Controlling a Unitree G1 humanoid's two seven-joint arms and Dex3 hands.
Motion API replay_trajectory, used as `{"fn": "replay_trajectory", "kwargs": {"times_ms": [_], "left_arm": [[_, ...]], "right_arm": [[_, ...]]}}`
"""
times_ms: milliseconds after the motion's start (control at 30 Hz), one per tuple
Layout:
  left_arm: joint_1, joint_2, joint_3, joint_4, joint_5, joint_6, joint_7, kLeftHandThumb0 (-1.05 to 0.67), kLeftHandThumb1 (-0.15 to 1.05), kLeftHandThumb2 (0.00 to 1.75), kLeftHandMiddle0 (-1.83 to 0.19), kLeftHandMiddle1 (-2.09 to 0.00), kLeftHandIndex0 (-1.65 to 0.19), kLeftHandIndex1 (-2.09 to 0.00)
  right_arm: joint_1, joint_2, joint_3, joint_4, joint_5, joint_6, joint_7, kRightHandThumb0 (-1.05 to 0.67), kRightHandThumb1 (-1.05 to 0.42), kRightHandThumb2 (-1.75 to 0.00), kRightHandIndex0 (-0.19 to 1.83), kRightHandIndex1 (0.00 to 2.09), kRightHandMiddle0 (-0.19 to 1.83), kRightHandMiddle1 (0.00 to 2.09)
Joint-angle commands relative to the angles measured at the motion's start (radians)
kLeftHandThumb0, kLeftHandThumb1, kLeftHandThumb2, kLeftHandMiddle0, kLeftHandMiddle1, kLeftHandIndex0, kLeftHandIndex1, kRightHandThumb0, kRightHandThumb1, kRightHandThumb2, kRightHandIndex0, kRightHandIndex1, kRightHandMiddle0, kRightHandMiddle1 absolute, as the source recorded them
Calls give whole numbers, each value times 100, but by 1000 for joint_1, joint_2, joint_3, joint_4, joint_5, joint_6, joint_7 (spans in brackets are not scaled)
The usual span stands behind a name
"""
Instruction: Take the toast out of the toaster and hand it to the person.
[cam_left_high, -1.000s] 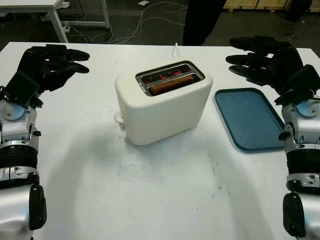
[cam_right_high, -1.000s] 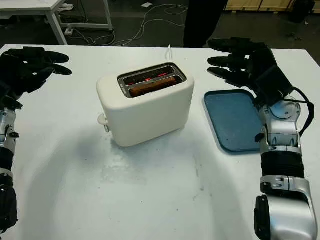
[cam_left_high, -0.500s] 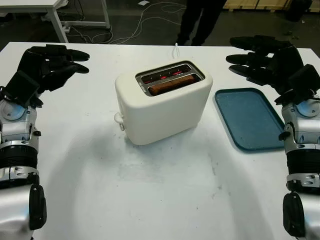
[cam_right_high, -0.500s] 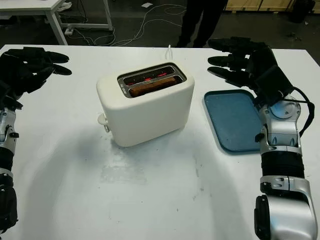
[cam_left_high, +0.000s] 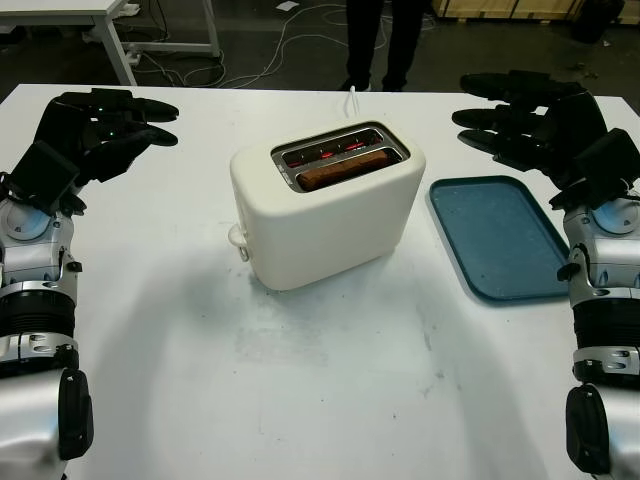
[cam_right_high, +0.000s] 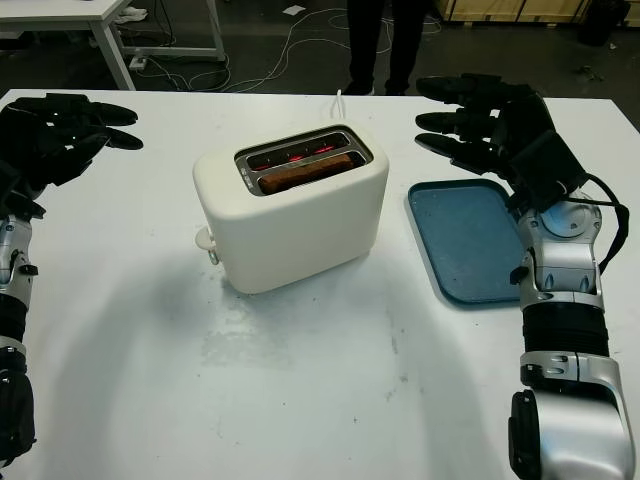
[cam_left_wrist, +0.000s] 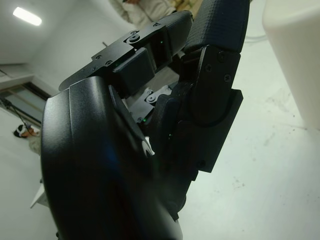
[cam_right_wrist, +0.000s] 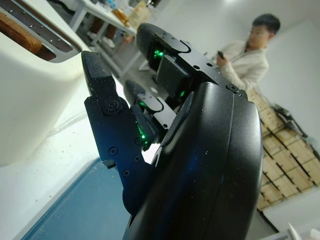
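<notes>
1. We see the table (cam_left_high: 300, 400) under both our hands, with the person (cam_left_high: 385, 40) standing at its far edge: a receiver is ready.
2. The toaster (cam_left_high: 325, 215) sits between our hands, unmoved.
3. The tray (cam_left_high: 500, 240) lies just under our right hand (cam_left_high: 530, 115), which is open and empty.
4. Our left hand (cam_left_high: 95, 125) is open too, well apart from the toaster.
5. The toast (cam_left_high: 342, 170) stays down in the near slot.
</notes>
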Motion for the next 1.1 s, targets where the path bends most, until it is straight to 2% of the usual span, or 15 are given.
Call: {"fn": "replay_trajectory", "kwargs": {"times_ms": [0, 833, 1000, 1067], "left_arm": [[11, -4, 1, 0, -12, 9, -6, -105, 92, 9, -101, -46, -113, -11], [16, -2, 5, -7, -14, 10, -10, -105, 92, 9, -102, -45, -114, -10], [12, -2, 3, 1, -9, 7, -8, -105, 92, 9, -102, -44, -115, -9], [13, -2, 1, -3, -6, 9, -4, -105, 92, 9, -102, -44, -115, -9]], "right_arm": [[7, 0, -3, -7, 4, -8, -6, -28, -75, 0, 94, 8, 91, 0], [0, -1, 6, -22, -12, -2, -17, -32, -75, 0, 94, 7, 90, 0], [-112, -9, 38, -18, -40, -28, -10, -17, -70, 0, 92, 6, 87, 1], [-177, -9, 55, -24, -51, -17, -8, -17, -69, 0, 92, 5, 87, 1]]}}
